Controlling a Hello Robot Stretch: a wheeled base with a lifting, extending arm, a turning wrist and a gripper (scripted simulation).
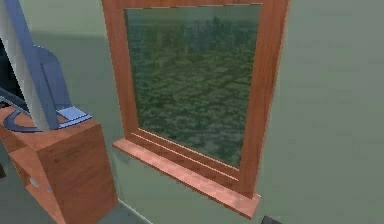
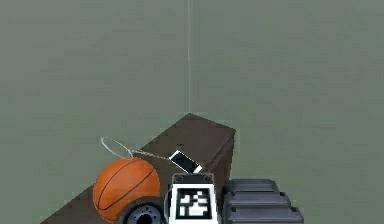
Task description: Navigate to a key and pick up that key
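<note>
In the arm side view, my gripper's dark body sits at the bottom edge, left of a white square with black marks. The dark ribbed arm lies to their right. An orange basketball rests on a dark brown tabletop right by the gripper. I cannot make out the gripper's far end, so I cannot tell whether it holds anything. A small flat white-edged rectangle lies on the top behind the marker. A thin pale curved line runs above the ball.
The forward view has a large window in a reddish wooden frame with a sill, set in a pale green wall. At that view's left stands a wooden desk carrying a grey-blue stand. A plain grey-green wall rises behind the dark tabletop.
</note>
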